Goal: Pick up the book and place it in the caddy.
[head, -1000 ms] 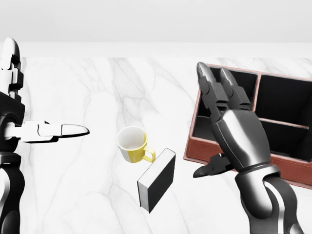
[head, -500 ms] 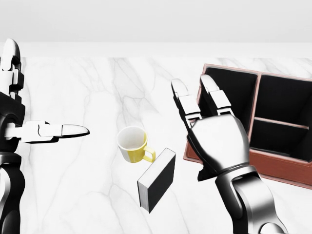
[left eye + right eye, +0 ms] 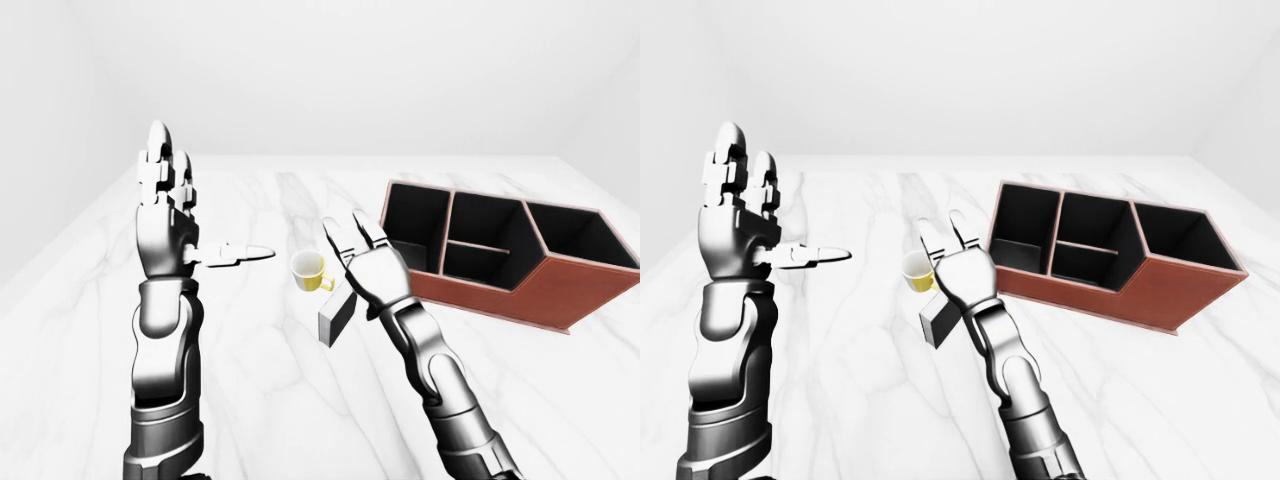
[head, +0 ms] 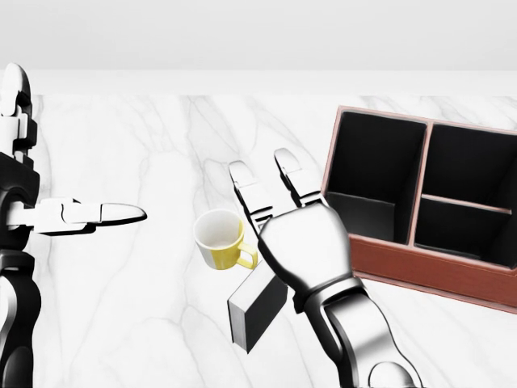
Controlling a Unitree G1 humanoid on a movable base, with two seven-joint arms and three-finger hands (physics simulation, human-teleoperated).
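On the marble table [image 4: 145, 307], the right hand [image 4: 295, 230] (fingers spread wide) hovers over the book [image 4: 254, 311] beside the caddy [image 4: 420, 267].

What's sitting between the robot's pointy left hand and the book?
In the head view, a yellow mug with a white inside stands between the open left hand and the dark book with white pages, on bare white marble tabletop.
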